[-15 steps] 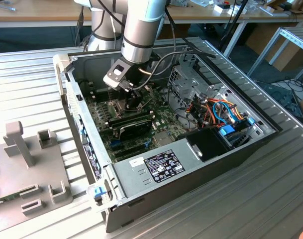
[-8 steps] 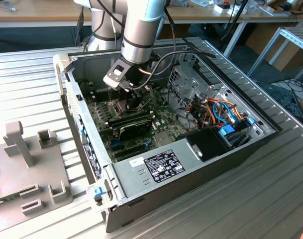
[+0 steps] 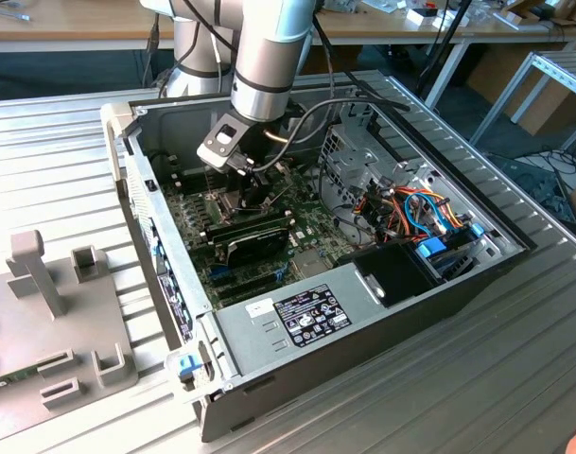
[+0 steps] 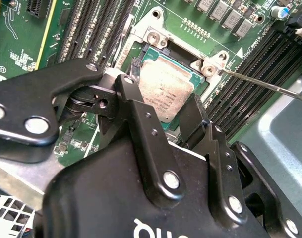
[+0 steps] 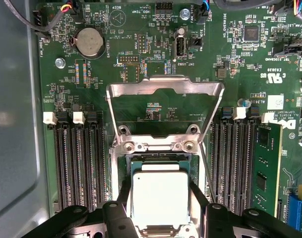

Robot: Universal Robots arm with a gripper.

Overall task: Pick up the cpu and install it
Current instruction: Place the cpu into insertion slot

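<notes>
The cpu (image 5: pixel 160 201) is grasped edgewise by the jaws of the gripper (image 3: pixel 253 186) at the open socket (image 5: pixel 117 168), 11 o'clock from the power supply (image 3: pixel 302 317) in the exterior view. The cpu still sits in the socket, with the frame (image 5: pixel 165 88) left unlatched.

White silkscreen lettering covers the motherboard (image 5: pixel 155 106) in the first wrist view: by the coin cell (image 5: pixel 91 41), the connectors and the mem slots. There's a board sticker (image 5: pixel 275 102) near its edge. Faint etched print on the cpu (image 4: pixel 165 94) lid, too fine to make out. Exterior view: black-and-white rating label (image 3: pixel 311 315) + small white sticker (image 3: pixel 259 306) on the PSU (image 3: pixel 250 338), print too small to read.
</notes>
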